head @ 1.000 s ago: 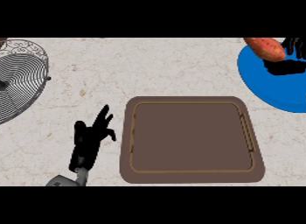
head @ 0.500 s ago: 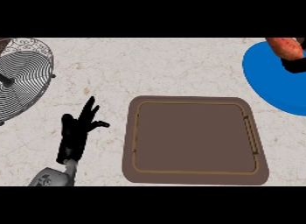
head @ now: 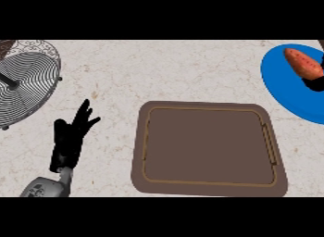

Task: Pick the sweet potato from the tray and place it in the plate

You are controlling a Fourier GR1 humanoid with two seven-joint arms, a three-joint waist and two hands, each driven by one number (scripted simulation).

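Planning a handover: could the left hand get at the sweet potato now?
Probably not: the sweet potato is over the blue plate far right, across the tray from the left hand; the right hand is holding it.

A kitchen is indicated, most likely a domestic one. The things are carried by a bench (head: 158,69) topped in pale stone veined with beige, of the sort fitted as a kitchen worktop. Serving ware and food are found on it: a brown tray (head: 207,147) with a raised rim is set near the middle, a round blue plate (head: 288,97) is cut by the right edge with a sweet potato (head: 301,64) seen over it, and a round wire basket (head: 28,83) is placed at the left.
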